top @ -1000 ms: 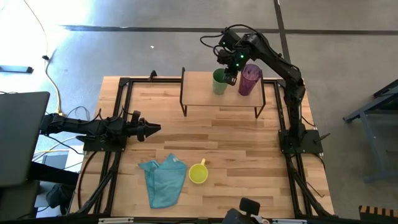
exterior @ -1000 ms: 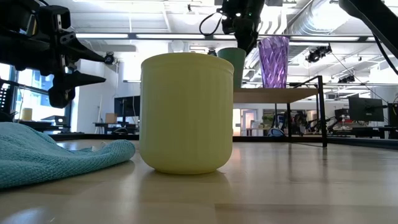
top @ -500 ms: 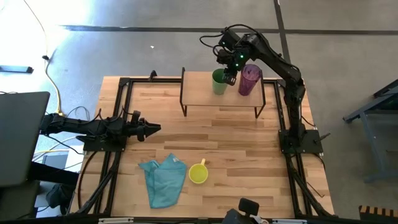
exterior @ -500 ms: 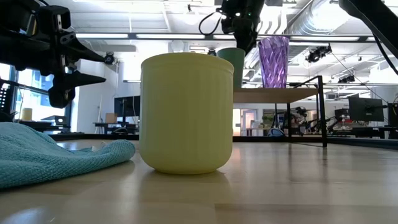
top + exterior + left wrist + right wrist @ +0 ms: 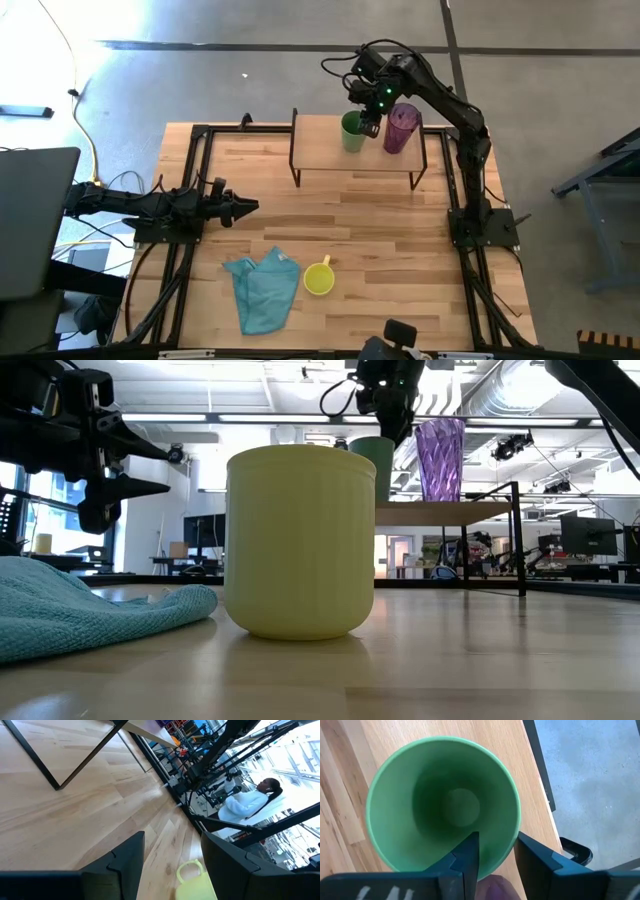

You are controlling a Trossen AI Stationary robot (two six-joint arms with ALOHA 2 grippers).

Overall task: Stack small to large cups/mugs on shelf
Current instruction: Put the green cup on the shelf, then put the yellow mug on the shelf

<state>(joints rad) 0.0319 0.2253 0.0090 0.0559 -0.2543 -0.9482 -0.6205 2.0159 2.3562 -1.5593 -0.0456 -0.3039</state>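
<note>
The green cup (image 5: 352,131) and the translucent purple tumbler (image 5: 401,128) stand upright side by side on the light-wood shelf (image 5: 330,152) at the table's far side. My right gripper (image 5: 372,124) points down over the green cup (image 5: 442,805), open, with one finger inside it and one outside its rim on the tumbler's side. The yellow mug (image 5: 318,279) stands on the table near the near edge, beside the teal cloth (image 5: 262,290). My left gripper (image 5: 247,207) hovers open at the table's left, touching nothing. My right gripper comes from above, pointing down. One finger (image 5: 467,855) is inside the green cup and the other finger (image 5: 537,862) is outside the rim (image 5: 514,827), with a gap showing between them. The cup stands upright on the shelf. Whether either finger touches the wall I cannot tell.
The shelf stands on thin dark legs (image 5: 294,165) with open tabletop between it and the mug. Dark frame rails (image 5: 190,190) run along the table's left and right sides. A person (image 5: 250,800) sits in the room beyond the table.
</note>
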